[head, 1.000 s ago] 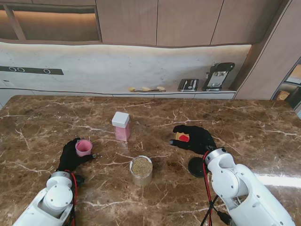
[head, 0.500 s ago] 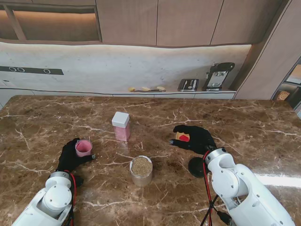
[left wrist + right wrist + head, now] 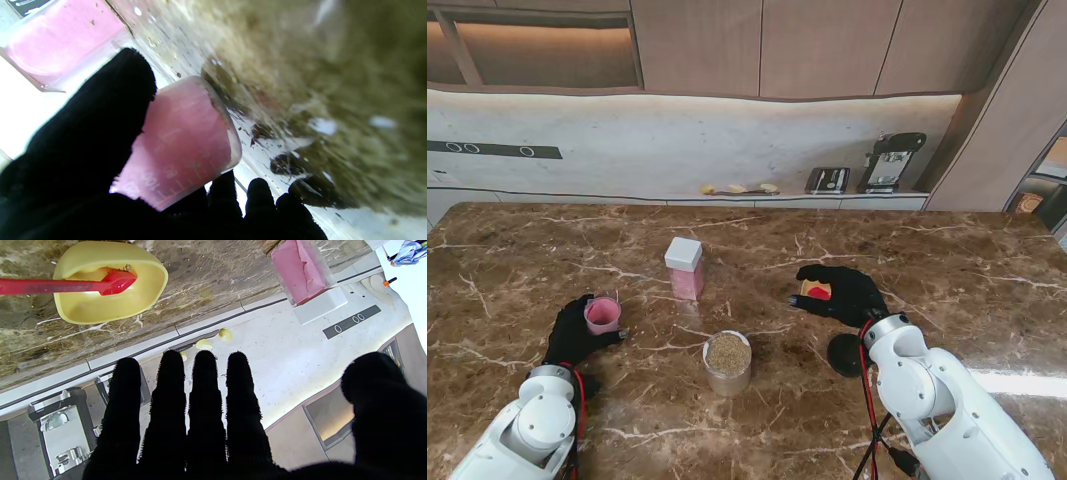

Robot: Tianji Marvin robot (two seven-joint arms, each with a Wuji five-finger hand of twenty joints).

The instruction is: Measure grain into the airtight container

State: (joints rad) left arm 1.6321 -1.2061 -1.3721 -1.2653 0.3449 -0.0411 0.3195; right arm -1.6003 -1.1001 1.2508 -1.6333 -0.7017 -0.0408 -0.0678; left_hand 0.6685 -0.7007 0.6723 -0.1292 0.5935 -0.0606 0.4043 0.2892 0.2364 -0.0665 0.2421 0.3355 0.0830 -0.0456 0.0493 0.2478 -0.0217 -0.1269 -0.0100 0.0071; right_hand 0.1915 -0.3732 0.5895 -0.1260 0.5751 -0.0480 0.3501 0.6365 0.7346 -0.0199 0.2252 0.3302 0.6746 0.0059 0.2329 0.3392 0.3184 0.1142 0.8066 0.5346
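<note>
A pink measuring cup [image 3: 602, 315] sits in my left hand [image 3: 575, 338], which is shut on it at the near left of the table. In the left wrist view the thumb [image 3: 100, 116] presses on the cup [image 3: 186, 140], with graduation marks showing on its wall. The airtight container [image 3: 684, 268], pink with a white lid on it, stands at the table's middle, farther from me. A round jar of grain [image 3: 727, 362] stands open nearer to me. My right hand [image 3: 845, 293] is open, fingers [image 3: 203, 400] spread, beside a yellow dish [image 3: 110, 290] holding a red spoon [image 3: 66, 285].
A black disc [image 3: 842, 355] is part of my right arm, just by the wrist. The back counter carries a toaster [image 3: 827, 180], a dark appliance [image 3: 891, 160] and small yellow items [image 3: 739, 188].
My left hand has shifted a little to the left with the pink cup in it. The right hand has barely moved.
</note>
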